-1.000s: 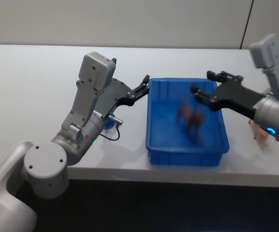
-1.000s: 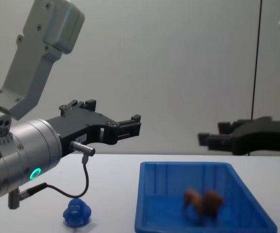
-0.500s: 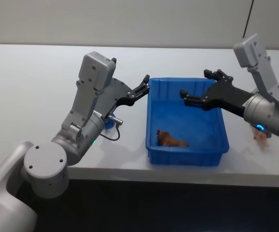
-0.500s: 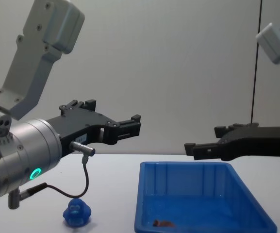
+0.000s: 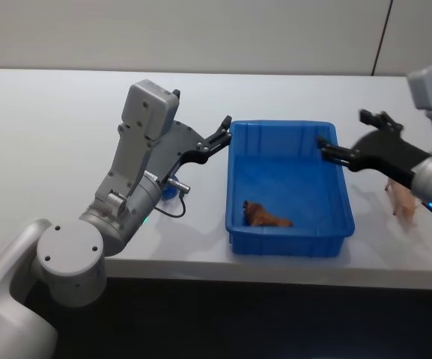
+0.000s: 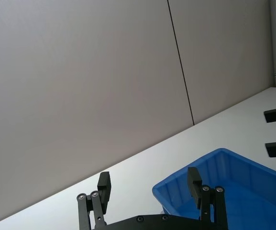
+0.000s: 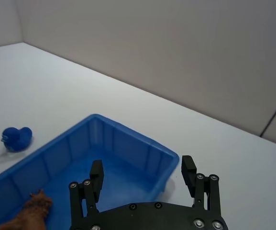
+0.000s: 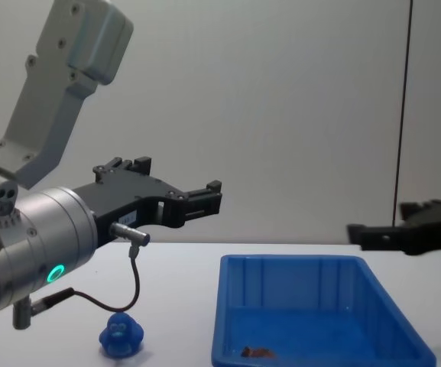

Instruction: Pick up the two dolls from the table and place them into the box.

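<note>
Two dolls lie on the table [image 5: 51,134], and another is already in the blue box [image 5: 290,243]. The small blue doll [image 8: 121,334] stands just beside the left wall of the box, under the forearm of the left arm [image 5: 137,161], which partly hides it from the head camera. The pink pig doll [image 5: 403,202] lies on the other side, near the right wall of the box. Inside the box there is a small brown animal figure [image 5: 264,215], on its side close to the front wall.

The left jaws are apart and hold nothing. They hang high over the table at the far left corner of the box, well above the blue doll. It seems they wait there so that the space over the box stays free for the other arm.

The right jaws are also apart and empty. They hover over the far right edge of the box, between the box and the pig doll. Probably this is the arm for the pig, because it is the nearest one. Its next move would be to turn toward the pig and go down with the jaws wide, one on each flank. The pig looks soft and rubbery, so a grasp across its narrow body should hold better than one at the legs.
</note>
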`<state>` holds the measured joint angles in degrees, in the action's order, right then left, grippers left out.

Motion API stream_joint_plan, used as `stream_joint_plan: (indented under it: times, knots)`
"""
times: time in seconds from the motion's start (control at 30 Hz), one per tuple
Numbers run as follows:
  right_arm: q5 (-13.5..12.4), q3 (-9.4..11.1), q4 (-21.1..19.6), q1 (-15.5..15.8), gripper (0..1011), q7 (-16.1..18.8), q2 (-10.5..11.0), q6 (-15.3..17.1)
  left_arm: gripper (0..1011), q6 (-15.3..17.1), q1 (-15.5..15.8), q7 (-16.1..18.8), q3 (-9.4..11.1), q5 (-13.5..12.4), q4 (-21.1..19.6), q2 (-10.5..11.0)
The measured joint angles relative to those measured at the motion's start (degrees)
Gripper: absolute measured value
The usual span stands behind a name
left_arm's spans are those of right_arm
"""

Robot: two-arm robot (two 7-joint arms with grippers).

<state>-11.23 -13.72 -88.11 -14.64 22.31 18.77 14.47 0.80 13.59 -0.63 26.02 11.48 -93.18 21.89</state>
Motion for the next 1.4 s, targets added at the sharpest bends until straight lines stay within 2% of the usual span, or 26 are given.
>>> stream_joint_plan:
  times: [0.27, 0.6, 0.93, 1.4]
  knots:
    - [-2.31, 1.77, -2.36, 4.07, 1001, -3.8, 2.79, 1.43, 1001, 0.0, 0.0, 0.0, 0.0, 0.0, 0.0, 0.0]
    - [-3.44, 2.98, -3.1, 7.35, 1001, -6.75, 4.89, 3.2, 1001, 0.0, 0.0, 0.0, 0.0, 0.0, 0.0, 0.0]
    - [-3.51, 3.19, -1.85, 8.75, 1001, -8.22, 5.52, 4.57, 1001, 0.0, 0.0, 0.01, 0.0, 0.0, 0.0, 0.0]
    - [-2.79, 3.11, 0.72, 9.31, 1001, -10.33, 5.35, 6.29, 1001, 0.0, 0.0, 0.0, 0.0, 0.0, 0.0, 0.0]
